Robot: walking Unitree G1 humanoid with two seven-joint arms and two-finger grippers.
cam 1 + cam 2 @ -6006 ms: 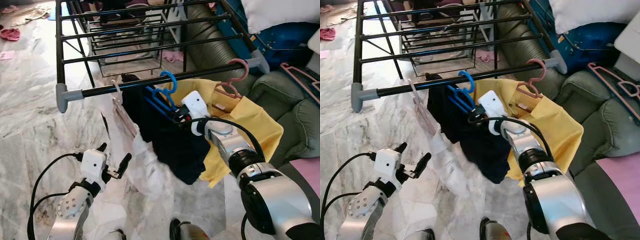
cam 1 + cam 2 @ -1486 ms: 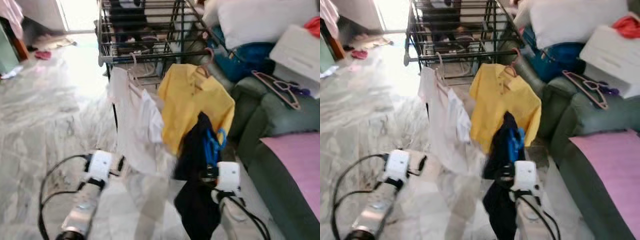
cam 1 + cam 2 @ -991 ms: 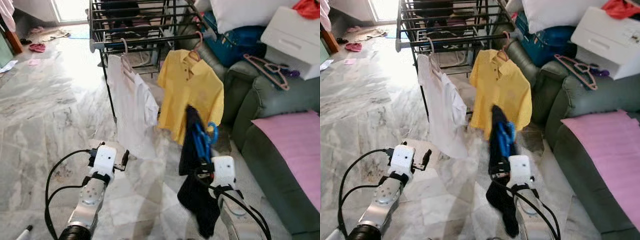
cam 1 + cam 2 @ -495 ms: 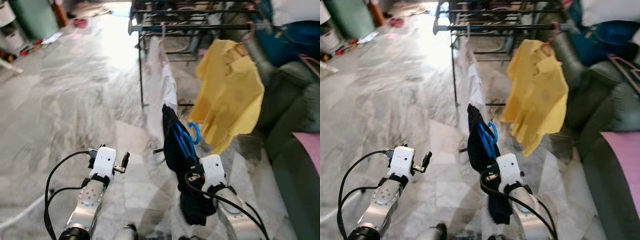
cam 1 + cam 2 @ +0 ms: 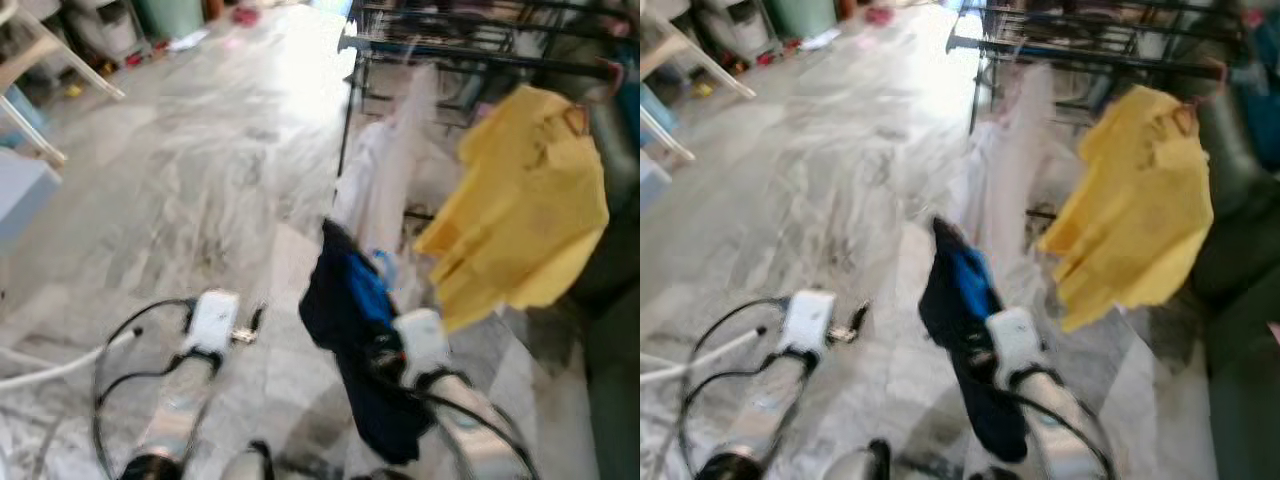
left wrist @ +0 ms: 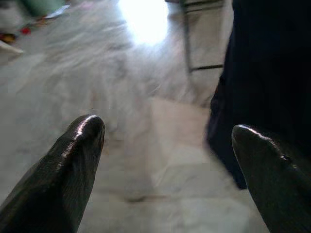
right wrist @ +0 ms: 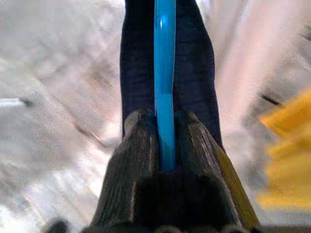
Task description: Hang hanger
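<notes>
clenched on the blue hanger [image 7: 164, 73], your right gripper [image 7: 165, 145] has its jaws pinched to either side of the plastic, and the dark garment [image 5: 365, 370] drapes from that hanger in front of your chest; your left gripper [image 6: 165, 160] has its jaws spread wide with nothing between them, low over the marble floor [image 5: 180, 180]. what has changed is mostly your own heading: six seconds ago the hanger's hook was right up at the front bar of the drying rack [image 5: 470, 55], between the white shirt [image 5: 395, 170] and the yellow shirt [image 5: 520, 225], and now the rack sits well apart from you, up in the far corner of the head views, while the whole picture has swung toward open floor and gone blurry, so you are turning or walking. the two shirts hang on the rack as they did; only the dark one has come away with you. for the task, that reads as a step back: the hanger is not on any bar, and you likely need to face the rack again and close in before the hook can go over it.
</notes>
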